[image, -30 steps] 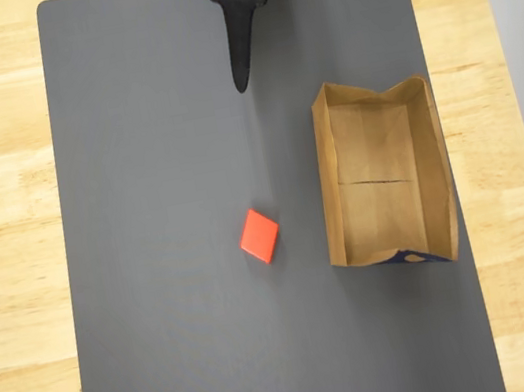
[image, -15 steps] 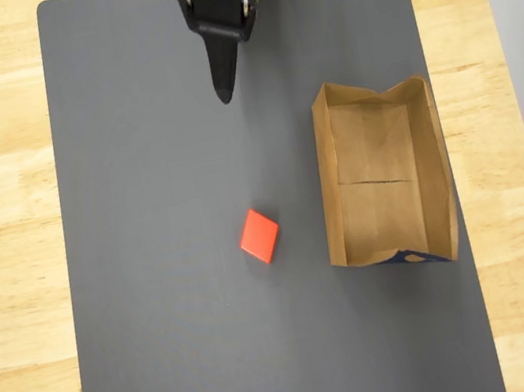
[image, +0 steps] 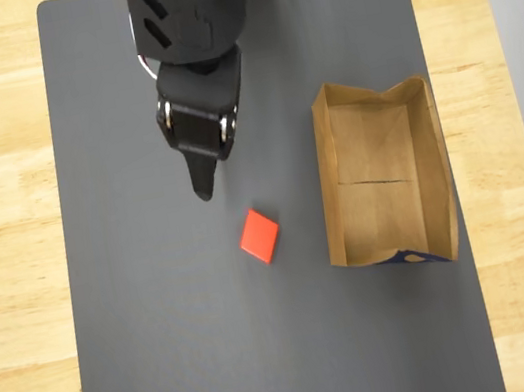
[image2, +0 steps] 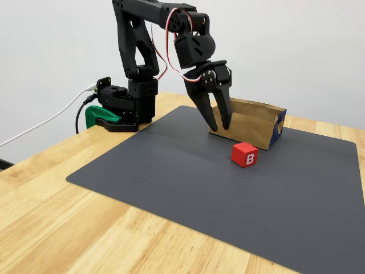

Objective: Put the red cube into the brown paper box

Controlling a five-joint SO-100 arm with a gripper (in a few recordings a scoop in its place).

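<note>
red cube [image2: 244,154] with white B, tan box [image: 384,172], black gripper [image2: 219,125], grey mat [image: 163,325]

Dark grey mat [image: 168,355] on a light wooden table [image: 3,252]; green clamp [image2: 98,116].

A light wooden table [image2: 68,228] of joined planks carries a dark grey mat [image2: 239,194] with rounded corners. Behind it stands a plain pale grey wall [image2: 51,51]. The light is even and soft, with faint shadows on the mat.
</note>
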